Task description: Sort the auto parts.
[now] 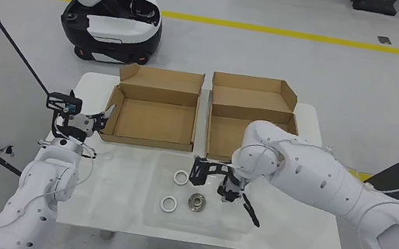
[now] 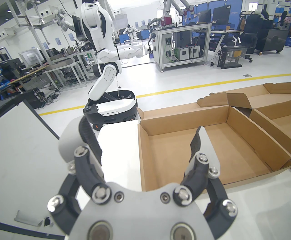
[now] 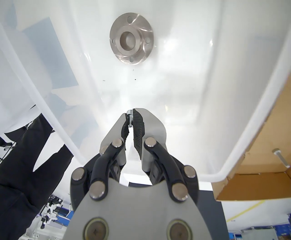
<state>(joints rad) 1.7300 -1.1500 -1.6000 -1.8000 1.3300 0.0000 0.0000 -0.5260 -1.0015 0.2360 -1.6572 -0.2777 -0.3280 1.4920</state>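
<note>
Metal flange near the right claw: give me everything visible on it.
The flange is a round disc of dull grey metal that looks machined, with a raised central hub and an open bore through it. Small holes are spaced around its rim; at least three show clearly. It lies flat, hub up, on the white surface, and nothing else touches it. The right claw, shut on a small screw, is beside it but apart.
</note>
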